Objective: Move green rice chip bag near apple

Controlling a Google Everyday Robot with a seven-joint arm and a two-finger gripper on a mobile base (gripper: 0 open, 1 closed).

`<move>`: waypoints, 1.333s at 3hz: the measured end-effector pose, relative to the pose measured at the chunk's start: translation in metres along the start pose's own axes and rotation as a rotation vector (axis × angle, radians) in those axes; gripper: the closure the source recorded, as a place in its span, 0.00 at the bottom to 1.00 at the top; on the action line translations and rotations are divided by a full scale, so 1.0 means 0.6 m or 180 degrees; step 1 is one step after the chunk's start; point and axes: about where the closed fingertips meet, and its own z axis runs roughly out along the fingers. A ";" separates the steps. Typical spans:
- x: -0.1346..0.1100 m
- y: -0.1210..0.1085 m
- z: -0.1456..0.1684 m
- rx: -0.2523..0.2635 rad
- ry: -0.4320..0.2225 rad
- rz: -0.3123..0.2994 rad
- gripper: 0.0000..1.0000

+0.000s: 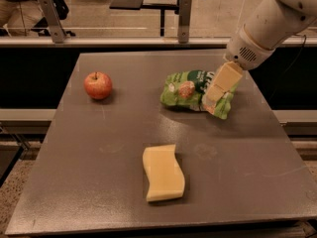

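The green rice chip bag (pixel 190 90) lies crinkled on the grey table (pixel 124 148), right of centre toward the back. The apple (pixel 98 85), small and red, sits at the back left, well apart from the bag. My gripper (pixel 216 94) comes down from the upper right on a white arm (pixel 270 24). Its pale yellow fingers (pixel 223 82) are over the right end of the bag and cover part of it.
A pale yellow wavy sponge (pixel 162 173) lies near the table's front edge. Behind the table are a rail, metal posts (pixel 184 13) and office furniture. The table's right edge is close to the bag.
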 end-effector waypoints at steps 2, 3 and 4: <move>0.018 -0.001 0.046 -0.0080 0.0162 -0.0055 0.00; 0.024 0.000 0.058 -0.0108 0.0245 -0.0093 0.17; 0.025 -0.007 0.064 -0.0147 0.0278 -0.0104 0.41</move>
